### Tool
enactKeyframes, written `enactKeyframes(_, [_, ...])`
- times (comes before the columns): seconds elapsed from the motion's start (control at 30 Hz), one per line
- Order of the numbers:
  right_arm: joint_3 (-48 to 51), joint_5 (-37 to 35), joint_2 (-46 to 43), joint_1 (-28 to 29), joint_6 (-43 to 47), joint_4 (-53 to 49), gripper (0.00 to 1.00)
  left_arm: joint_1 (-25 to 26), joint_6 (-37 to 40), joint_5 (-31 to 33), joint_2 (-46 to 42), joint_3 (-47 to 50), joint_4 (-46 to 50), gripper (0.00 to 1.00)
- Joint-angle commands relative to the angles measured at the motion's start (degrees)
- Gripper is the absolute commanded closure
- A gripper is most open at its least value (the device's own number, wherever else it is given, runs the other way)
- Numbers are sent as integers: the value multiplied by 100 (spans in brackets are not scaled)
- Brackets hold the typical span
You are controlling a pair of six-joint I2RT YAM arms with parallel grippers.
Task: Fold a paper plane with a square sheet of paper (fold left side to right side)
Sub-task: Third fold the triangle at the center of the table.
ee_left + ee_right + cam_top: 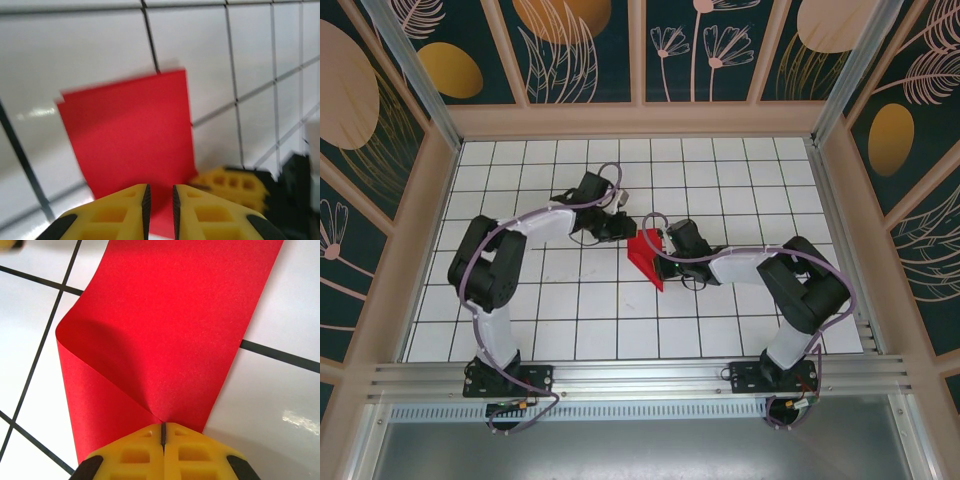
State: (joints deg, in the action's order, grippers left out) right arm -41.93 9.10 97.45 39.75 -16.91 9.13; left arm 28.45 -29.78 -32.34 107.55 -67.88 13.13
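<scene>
Sheet position: I am seeing it lying near the middle of the table, between the two grippers. In the top view it is forming a raised red wedge, and its near corner is pointing toward the near right.

Right gripper: it is reaching in from the right and touching the sheet's right edge. In the right wrist view its yellow fingers are pressing together, with just a thin dark line showing between them. They are pinching the sheet at the point where two layers are meeting. One layer is curling over the other in a soft, rounded bend on the left of that view. The bend is not lying flat as a crease.

Left gripper: it is hovering at the sheet's far left corner. In the left wrist view its fingers are standing slightly apart, with a narrow slit between them. Red paper is showing through that slit. I cannot tell whether the fingers are touching the sheet. In that view the sheet's far edge is showing two slightly offset layers. A yellow finger of the right gripper is sitting just beside the sheet's right edge.
</scene>
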Motion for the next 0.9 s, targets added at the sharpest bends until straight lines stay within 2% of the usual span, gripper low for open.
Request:
enactKeyframes(0.0, [71,-84,362,77,54,-611,100,176,-253,-614,-269,406,-594,78])
enactKeyframes(0.37, [41,-128,388,99,62,-689,100,455,-459,-433,375,381,-864,78])
enactKeyframes(0.87, [-111,-242,450,103,129,-821,100,457,-445,-103,548,675,-869,78])
